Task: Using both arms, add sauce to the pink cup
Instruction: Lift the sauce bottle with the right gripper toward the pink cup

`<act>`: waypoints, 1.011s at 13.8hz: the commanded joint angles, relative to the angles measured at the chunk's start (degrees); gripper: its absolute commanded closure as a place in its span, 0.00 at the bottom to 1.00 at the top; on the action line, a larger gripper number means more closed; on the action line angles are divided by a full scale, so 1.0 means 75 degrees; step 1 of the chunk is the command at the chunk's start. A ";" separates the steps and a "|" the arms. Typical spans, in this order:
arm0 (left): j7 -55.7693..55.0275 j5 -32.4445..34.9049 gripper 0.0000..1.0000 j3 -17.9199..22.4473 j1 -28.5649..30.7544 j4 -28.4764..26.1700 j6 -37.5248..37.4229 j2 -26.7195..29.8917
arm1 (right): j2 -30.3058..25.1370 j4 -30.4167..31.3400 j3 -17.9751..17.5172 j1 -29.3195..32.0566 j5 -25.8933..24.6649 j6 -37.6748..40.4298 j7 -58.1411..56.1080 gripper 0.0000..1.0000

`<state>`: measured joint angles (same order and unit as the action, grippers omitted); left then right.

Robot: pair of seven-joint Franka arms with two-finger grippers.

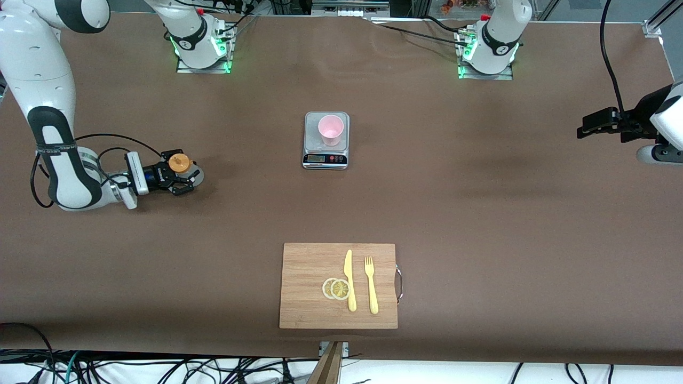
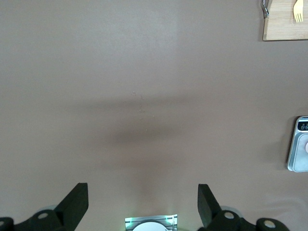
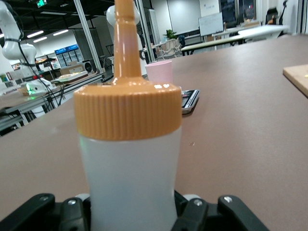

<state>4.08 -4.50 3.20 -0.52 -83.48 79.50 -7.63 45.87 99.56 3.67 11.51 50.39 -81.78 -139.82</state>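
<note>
The sauce bottle [image 1: 179,163], whitish with an orange cap, stands upright at the right arm's end of the table. My right gripper [image 1: 181,174] is shut on its body. In the right wrist view the bottle [image 3: 129,159] fills the middle, pinched between the gripper's [image 3: 130,214] fingers. The pink cup [image 1: 331,129] stands upright on a small kitchen scale [image 1: 326,154] mid-table, and it also shows in the right wrist view [image 3: 159,72]. My left gripper [image 1: 596,124] is open and empty, waiting high over the left arm's end of the table; its fingers are spread wide [image 2: 143,192].
A wooden cutting board [image 1: 309,298] lies nearer the front camera than the scale, with lemon slices [image 1: 336,288], a yellow knife [image 1: 349,280] and a yellow fork [image 1: 371,285] on it. The scale [image 2: 301,144] and board [image 2: 284,24] show at the edge of the left wrist view.
</note>
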 commanded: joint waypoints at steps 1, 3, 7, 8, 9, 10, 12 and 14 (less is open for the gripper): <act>0.0148 0.0143 0.00 -0.0087 0.0022 0.0044 -0.0041 -0.0014 | -0.0828 -0.0079 -0.0021 -0.0560 -0.0481 0.0053 0.1749 1.00; 0.0148 0.0132 0.00 -0.0099 -0.0001 0.0056 -0.0041 -0.0014 | -0.0971 -0.0487 -0.0126 -0.0959 -0.0939 -0.0006 0.2712 1.00; 0.0148 0.0143 0.00 -0.0111 -0.0001 0.0219 -0.0041 -0.0107 | -0.1568 -0.1027 -0.0138 -0.2153 -0.2390 -0.0450 0.4961 1.00; 0.0148 0.0155 0.00 -0.0111 -0.0001 0.0278 -0.0041 -0.0119 | -0.1615 -0.1168 -0.0150 -0.2504 -0.2742 -0.0463 0.5477 1.00; 0.0148 0.0143 0.00 -0.0111 -0.0013 0.0279 -0.0041 -0.0131 | -0.1662 -0.1343 -0.0150 -0.2832 -0.3059 -0.0474 0.5923 1.00; 0.0148 0.0143 0.00 -0.0111 -0.0013 0.0279 -0.0041 -0.0131 | -0.1686 -0.1554 -0.0150 -0.3161 -0.3387 -0.0440 0.6415 1.00; 0.0148 0.0155 0.00 -0.0099 -0.0001 0.0279 -0.0041 -0.0131 | -0.1872 -0.1638 -0.0394 -0.3654 -0.4090 -0.0451 0.7213 1.00; 0.0159 0.0155 0.00 -0.0099 0.0010 0.0279 -0.0041 -0.0143 | -0.1932 -0.1649 -0.0815 -0.3994 -0.4945 -0.0474 0.7997 1.00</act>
<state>4.08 -4.50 2.69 -0.61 -83.10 79.61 -7.79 32.84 87.14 -0.01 -16.67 18.77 -85.45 -85.34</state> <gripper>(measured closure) 0.000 0.744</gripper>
